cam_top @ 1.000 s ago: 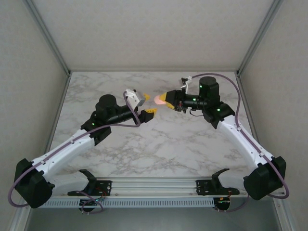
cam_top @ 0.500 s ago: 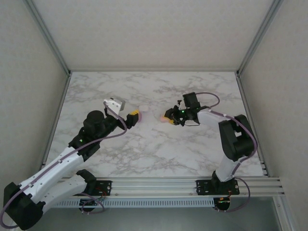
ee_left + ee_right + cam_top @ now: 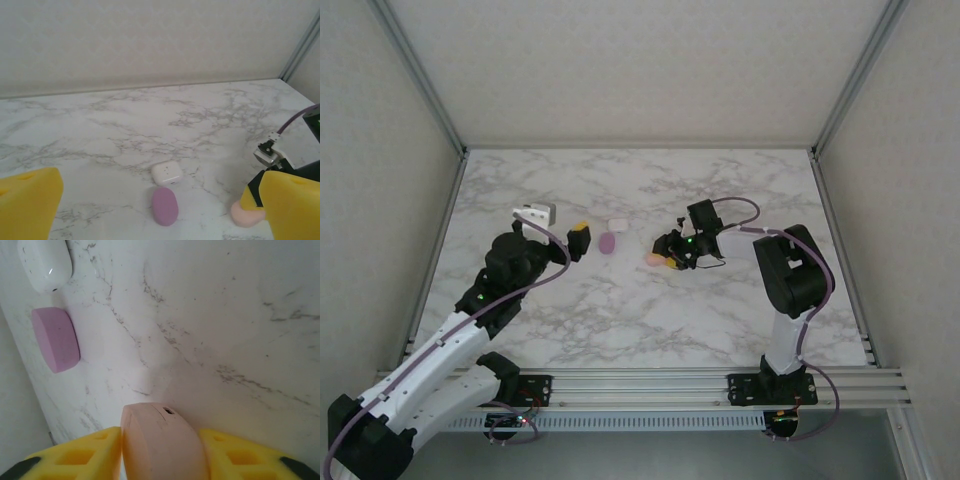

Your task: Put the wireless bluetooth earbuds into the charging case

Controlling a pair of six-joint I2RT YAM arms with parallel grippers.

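Three charging cases lie shut mid-table: a white case [image 3: 616, 224] [image 3: 167, 173] [image 3: 46, 262], a purple case [image 3: 608, 244] [image 3: 165, 206] [image 3: 55, 339] just in front of it, and a peach-pink case [image 3: 654, 259] [image 3: 246, 215] [image 3: 160, 445] to their right. The pink case rests on the marble between the yellow fingers of my right gripper [image 3: 665, 260] [image 3: 161, 452]. The jaws stand close on both sides of it, with a thin gap at the left finger. My left gripper [image 3: 576, 240] [image 3: 160, 202] hangs wide open left of the purple case, holding nothing. The earbuds are out of view.
The marble table [image 3: 650, 310] is walled in by pale panels at the back and sides, with metal posts at the corners. A rail [image 3: 650, 385] carrying both arm bases runs along the near edge. The right arm's cable [image 3: 740, 205] loops above its wrist.
The right arm came down and set the pink case on the table, its jaws loosening. The left arm drew back leftward and its jaws opened wide.
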